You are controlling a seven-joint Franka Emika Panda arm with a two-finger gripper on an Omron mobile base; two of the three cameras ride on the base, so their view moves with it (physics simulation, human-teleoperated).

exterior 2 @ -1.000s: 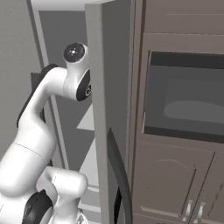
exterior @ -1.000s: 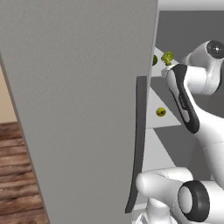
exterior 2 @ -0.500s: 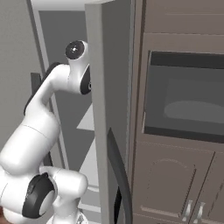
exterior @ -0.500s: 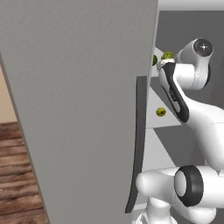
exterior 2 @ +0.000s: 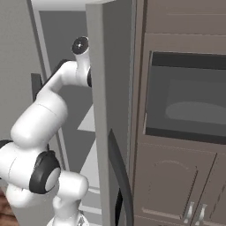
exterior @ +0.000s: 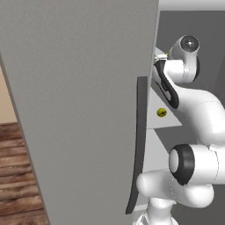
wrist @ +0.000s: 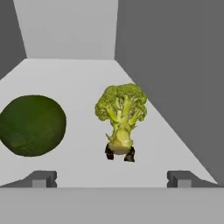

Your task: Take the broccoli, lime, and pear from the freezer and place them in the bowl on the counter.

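So the broccoli (wrist: 121,116) is standing upright on a pale shelf (wrist: 78,74) inside the freezer (exterior: 79,101), stalk down, close to the grey side wall on the right of the hand view. Just off to its left, not touching, sits a dark green round fruit, looks like the lime (wrist: 33,125). The gripper (wrist: 111,178) is spread wide and empty, its tips low in the hand view with the broccoli lined up between them, a bit farther in. From the left base view the freezer door hangs open with its long dark handle (exterior: 137,145), and a small yellow-green thing (exterior: 161,112) sits on a lower shelf. Dark brown cabinets (exterior 2: 176,185) and an oven (exterior 2: 187,99) stand right of the freezer.
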